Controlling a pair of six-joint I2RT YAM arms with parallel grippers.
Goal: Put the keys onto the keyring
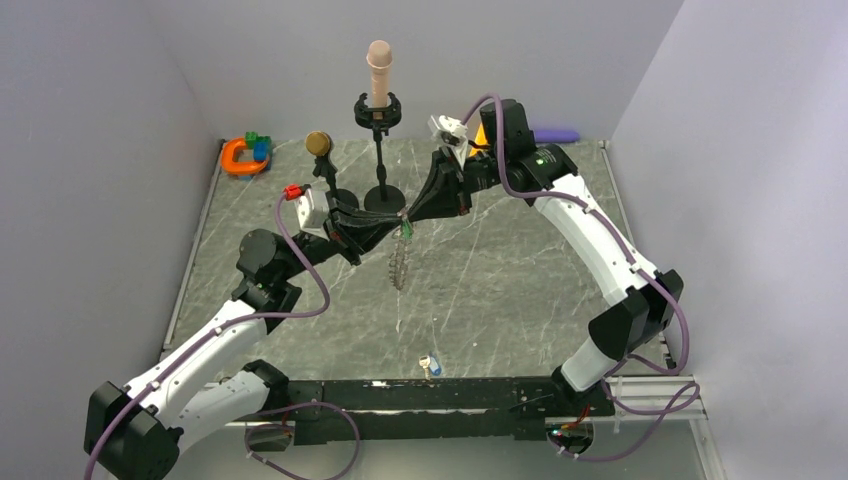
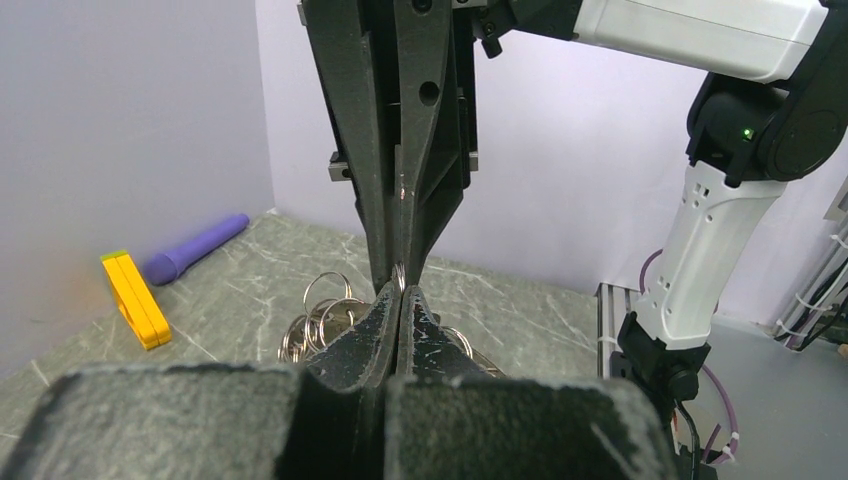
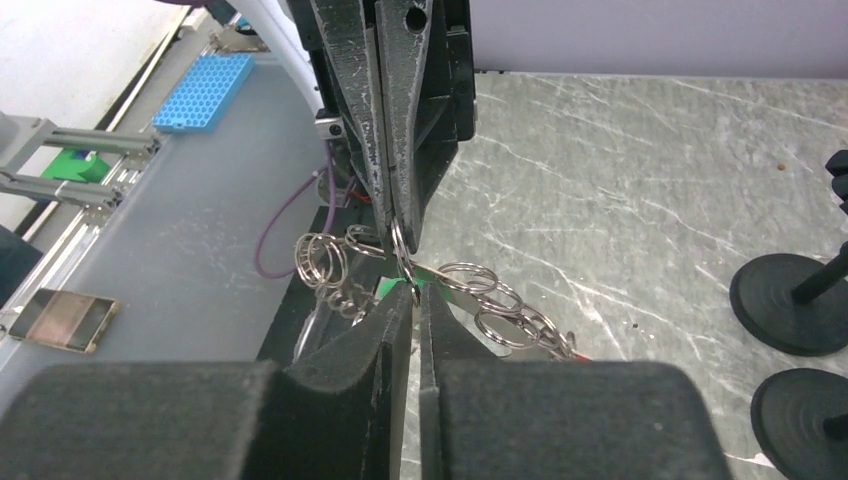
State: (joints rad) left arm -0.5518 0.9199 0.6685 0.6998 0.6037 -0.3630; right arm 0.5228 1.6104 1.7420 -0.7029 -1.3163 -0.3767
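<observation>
The left hand [image 1: 397,221] is pressed tight on the keyring [image 1: 400,265], which hangs above the desk [image 1: 520,290]. The right hand [image 1: 411,213] seems to pinch it too. The green key [image 1: 407,231] dangles there. Hold steady and slide the key on slowly.

Enclosure on three sides: pale lavender matt left wall [image 1: 90,150], matching back wall [image 1: 280,60], matching right wall [image 1: 750,150], all plain. Work surface is a dark grey marble-pattern tabletop with white veining [image 1: 520,300]; a thin pale metal strip [image 1: 187,270] edges its left side. A black rail [image 1: 450,395] crosses the near edge. Right wrist view: beside the table lies a smooth pale grey surface [image 3: 170,210] carrying silver aluminium frame bars [image 3: 70,140] and a blue perforated plastic rack [image 3: 205,90]. Light is even and diffuse, shadows soft.
</observation>
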